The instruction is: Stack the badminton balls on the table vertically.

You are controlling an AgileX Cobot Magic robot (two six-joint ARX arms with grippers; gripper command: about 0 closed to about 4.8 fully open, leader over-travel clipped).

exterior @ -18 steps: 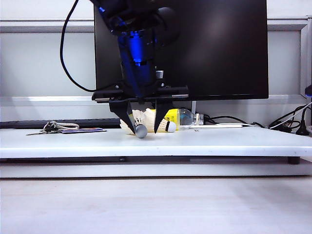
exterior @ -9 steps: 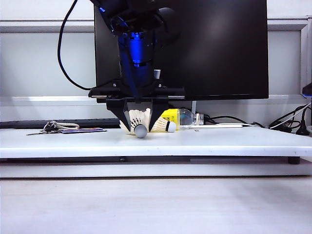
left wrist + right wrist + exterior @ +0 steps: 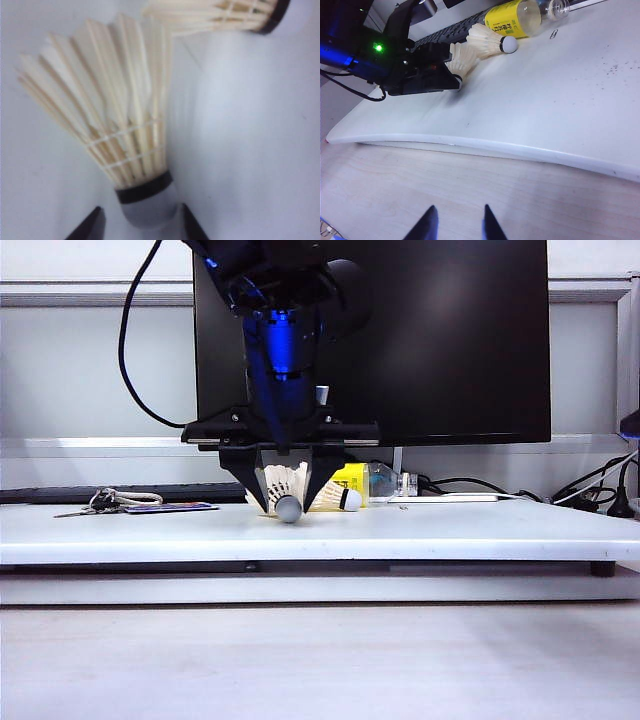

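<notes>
You've got two badminton balls lying on the table [image 3: 480, 530] near its back edge: the near shuttlecock [image 3: 285, 495] points its cork forward, the far shuttlecock [image 3: 335, 497] lies just beside it in front of a yellow-labelled bottle [image 3: 370, 482]. Your left gripper [image 3: 287, 492] straddles the near one, fingers apart either side of the cork, not clamped. Right gripper [image 3: 456, 222] hangs off the table's front edge, fingers parted, holding nothing.

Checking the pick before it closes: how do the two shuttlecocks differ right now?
The near shuttlecock lies between the left gripper's fingers, jaws apart around its cork; the far shuttlecock lies free beside the yellow-label bottle. The near one's cork points toward the exterior camera, the far one's to that view's right. Both lie on their sides on the table. The right gripper hangs off the table.
</notes>
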